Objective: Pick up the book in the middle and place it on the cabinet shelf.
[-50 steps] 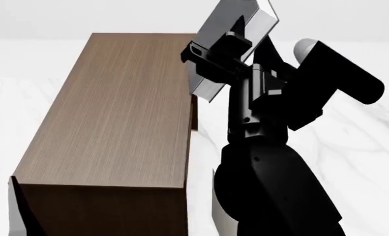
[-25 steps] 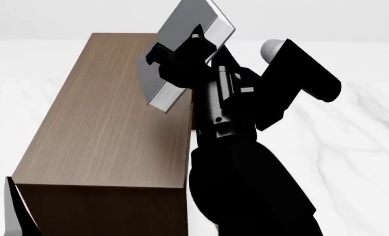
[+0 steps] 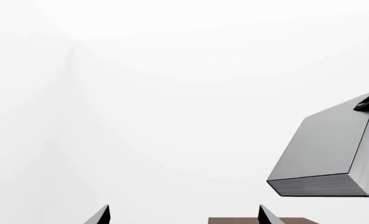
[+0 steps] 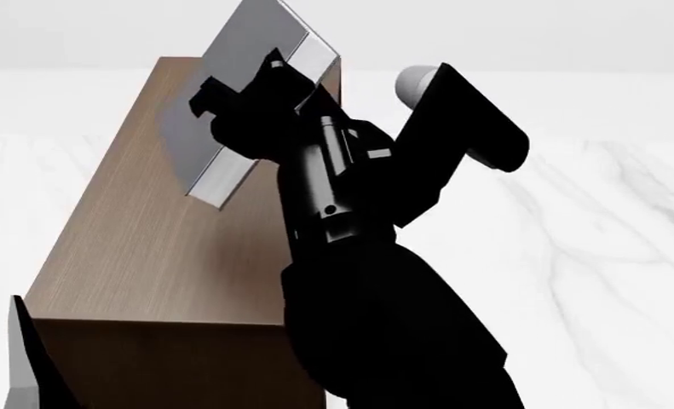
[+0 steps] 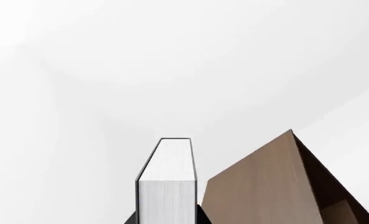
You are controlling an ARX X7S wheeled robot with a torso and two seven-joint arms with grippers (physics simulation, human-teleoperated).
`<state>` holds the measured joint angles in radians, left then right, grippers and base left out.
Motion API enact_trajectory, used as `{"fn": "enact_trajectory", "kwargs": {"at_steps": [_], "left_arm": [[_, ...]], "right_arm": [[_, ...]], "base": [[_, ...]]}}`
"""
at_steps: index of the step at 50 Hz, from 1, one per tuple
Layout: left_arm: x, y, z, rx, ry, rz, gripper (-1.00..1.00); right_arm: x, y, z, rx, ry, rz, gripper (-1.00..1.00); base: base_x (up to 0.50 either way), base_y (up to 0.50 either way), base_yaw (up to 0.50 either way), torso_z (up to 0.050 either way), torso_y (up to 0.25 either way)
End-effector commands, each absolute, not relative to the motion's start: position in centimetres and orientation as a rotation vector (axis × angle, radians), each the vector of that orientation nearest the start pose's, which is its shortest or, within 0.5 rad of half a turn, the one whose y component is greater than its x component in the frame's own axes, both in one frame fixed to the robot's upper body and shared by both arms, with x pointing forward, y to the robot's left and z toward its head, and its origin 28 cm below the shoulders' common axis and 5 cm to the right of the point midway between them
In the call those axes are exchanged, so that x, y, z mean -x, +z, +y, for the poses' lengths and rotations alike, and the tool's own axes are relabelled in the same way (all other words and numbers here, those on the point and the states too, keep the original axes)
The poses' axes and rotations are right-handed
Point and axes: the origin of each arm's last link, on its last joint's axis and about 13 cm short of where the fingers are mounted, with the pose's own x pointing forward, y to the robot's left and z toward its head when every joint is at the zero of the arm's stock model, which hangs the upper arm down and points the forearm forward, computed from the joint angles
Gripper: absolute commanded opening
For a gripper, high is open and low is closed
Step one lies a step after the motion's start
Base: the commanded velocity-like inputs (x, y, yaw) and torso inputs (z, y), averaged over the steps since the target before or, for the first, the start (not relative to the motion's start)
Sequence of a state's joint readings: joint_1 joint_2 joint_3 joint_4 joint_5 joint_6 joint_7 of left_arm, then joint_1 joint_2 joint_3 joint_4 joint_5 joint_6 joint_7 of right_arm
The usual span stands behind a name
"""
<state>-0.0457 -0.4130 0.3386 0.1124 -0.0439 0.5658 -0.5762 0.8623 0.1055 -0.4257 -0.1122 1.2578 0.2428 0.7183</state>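
We have the book (image 4: pixel 240 85) pinched in the right gripper (image 4: pixel 257 98), jaws closed on the middle of its long edge, held tilted in the air above the cabinet shelf (image 4: pixel 143 221). It is not touching the top. Released from this height, we judge it could land on a corner and tumble off the edge. The left gripper (image 3: pixel 183 215) hangs open, holding nothing.
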Motion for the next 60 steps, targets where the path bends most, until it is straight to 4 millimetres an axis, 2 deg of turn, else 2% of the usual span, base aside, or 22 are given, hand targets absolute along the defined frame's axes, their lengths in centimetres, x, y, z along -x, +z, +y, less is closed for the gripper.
{"fn": "enact_trajectory", "kwargs": {"at_steps": [1, 22, 29, 60], "left_arm": [[-20.8, 7.5, 22.4, -0.065, 0.115, -0.68, 1.0], [-20.0, 7.4, 22.5, -0.063, 0.115, -0.683, 1.0], [-19.8, 7.4, 22.4, -0.063, 0.115, -0.685, 1.0], [-19.2, 7.1, 22.4, -0.062, 0.117, -0.675, 1.0]], "right_arm": [[-29.0, 26.0, 0.1, -0.845, 0.367, -0.097, -1.0], [-28.5, 25.5, 0.8, -0.849, 0.396, -0.058, -1.0], [-27.8, 25.5, 1.5, -0.847, 0.423, -0.043, -1.0], [-27.9, 23.9, 1.8, -0.85, 0.408, 0.036, -1.0]], "base": [[0.0, 0.0, 0.0, 0.0, 0.0], [0.0, 0.0, 0.0, 0.0, 0.001], [0.0, 0.0, 0.0, 0.0, 0.001], [0.0, 0.0, 0.0, 0.0, 0.001]]}}
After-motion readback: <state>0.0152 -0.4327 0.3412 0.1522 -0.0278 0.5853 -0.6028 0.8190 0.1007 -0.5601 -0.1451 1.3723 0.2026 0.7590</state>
